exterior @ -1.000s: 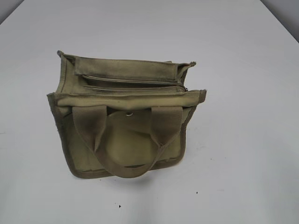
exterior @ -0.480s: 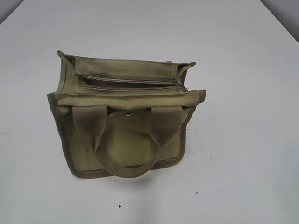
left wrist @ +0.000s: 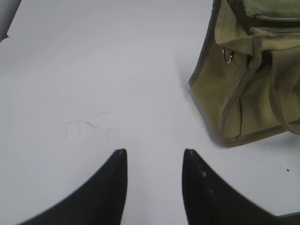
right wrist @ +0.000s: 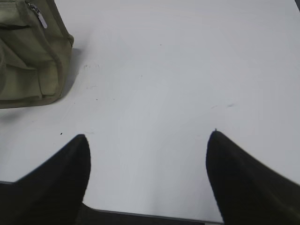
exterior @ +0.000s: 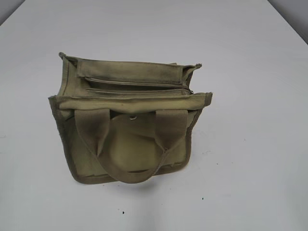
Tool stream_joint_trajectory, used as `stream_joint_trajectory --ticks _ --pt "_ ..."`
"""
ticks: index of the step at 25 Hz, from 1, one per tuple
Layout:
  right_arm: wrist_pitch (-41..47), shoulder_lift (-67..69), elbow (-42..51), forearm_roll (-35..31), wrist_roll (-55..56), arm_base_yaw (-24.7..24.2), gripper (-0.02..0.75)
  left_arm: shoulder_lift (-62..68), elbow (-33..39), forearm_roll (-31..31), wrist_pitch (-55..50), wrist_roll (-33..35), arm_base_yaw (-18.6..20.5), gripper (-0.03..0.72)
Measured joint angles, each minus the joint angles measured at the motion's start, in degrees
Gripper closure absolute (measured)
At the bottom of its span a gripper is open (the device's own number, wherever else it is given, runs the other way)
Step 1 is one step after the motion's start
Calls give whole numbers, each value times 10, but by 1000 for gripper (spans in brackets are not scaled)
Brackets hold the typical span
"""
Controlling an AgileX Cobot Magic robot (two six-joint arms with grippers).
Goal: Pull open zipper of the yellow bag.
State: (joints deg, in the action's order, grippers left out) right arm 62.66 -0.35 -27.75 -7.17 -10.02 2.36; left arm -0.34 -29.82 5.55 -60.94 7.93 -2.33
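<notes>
The yellow bag (exterior: 127, 120) stands upright mid-table, olive canvas with one looped webbing handle hanging down its front. Its zipper (exterior: 134, 84) runs straight along the top, with the silver pull tab (exterior: 191, 91) at the right end. The bag's side (left wrist: 243, 84) fills the upper right of the left wrist view, well beyond my left gripper (left wrist: 154, 152), which is open over bare table. In the right wrist view the bag's corner (right wrist: 33, 56) sits upper left with the pull tab (right wrist: 40, 16) showing; my right gripper (right wrist: 147, 136) is wide open, far from it. Neither arm shows in the exterior view.
The white table (exterior: 250, 159) spreads all round the bag, with faint scuffs and small dark specks (exterior: 122, 211). A metal ring (left wrist: 228, 55) hangs on the bag's left side. The table's near edge (right wrist: 150, 216) shows below the right gripper.
</notes>
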Motion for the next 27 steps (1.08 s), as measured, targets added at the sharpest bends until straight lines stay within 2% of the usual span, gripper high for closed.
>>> stream_joint_trajectory --ticks 27 --pt "0 0 0 0 0 -5 144 0 0 0 0 0 0 379"
